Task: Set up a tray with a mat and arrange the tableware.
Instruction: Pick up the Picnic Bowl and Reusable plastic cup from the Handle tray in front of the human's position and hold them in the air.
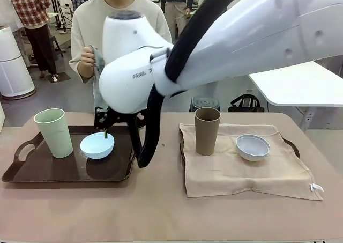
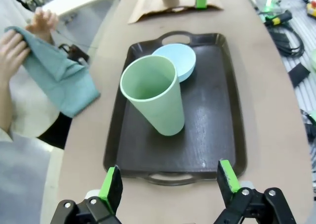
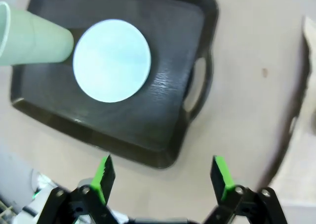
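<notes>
front view: tray (image 1: 24, 146), tan table (image 1: 161, 211), white table (image 1: 300, 85) behind

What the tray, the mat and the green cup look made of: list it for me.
Tray: dark and glossy, likely plastic; light glints on its floor.
Mat: beige cloth; it wrinkles and has a tag.
Green cup: matte, probably plastic; no shine.
</notes>
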`<state>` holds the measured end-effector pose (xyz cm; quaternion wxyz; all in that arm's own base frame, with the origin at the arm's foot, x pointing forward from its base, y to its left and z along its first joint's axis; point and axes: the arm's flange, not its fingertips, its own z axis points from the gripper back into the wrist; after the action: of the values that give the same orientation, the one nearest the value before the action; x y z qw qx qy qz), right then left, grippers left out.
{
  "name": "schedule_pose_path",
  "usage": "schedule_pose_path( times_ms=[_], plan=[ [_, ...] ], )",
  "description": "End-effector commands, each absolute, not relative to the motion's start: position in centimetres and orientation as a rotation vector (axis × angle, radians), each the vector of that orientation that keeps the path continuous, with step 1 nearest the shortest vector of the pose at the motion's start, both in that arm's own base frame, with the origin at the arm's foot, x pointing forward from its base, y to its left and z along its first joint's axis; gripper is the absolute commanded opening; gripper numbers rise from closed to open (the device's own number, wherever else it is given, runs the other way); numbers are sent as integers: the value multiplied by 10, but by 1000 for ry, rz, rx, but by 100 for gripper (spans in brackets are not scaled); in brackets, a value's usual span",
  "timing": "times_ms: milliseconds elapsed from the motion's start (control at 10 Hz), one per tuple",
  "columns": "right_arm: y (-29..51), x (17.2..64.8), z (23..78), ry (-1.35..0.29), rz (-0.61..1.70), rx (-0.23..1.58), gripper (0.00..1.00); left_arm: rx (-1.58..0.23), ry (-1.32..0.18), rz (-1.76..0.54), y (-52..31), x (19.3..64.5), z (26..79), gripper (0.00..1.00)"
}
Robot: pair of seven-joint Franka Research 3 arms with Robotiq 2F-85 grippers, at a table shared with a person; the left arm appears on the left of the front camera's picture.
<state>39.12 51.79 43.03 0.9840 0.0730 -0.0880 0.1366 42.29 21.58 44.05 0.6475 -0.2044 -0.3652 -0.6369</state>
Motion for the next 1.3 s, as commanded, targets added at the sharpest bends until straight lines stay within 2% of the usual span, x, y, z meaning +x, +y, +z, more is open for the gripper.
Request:
schedule_pose_path(
  times_ms=[0,300,600,800,1200],
  plan=[
    [553,419,416,-157,317,160,100,-419,-820,-1353,205,432,427,100],
    [579,445,385,-137,321,188,100,-455,-763,-1316,191,449,402,100],
    [579,465,378,-114,344,195,100,-516,-733,-1309,169,452,388,100],
    [577,457,374,-137,337,202,100,-556,-698,-1292,159,450,397,100],
    [577,457,374,-137,337,202,100,-517,-716,-1333,172,451,386,100]
  ],
)
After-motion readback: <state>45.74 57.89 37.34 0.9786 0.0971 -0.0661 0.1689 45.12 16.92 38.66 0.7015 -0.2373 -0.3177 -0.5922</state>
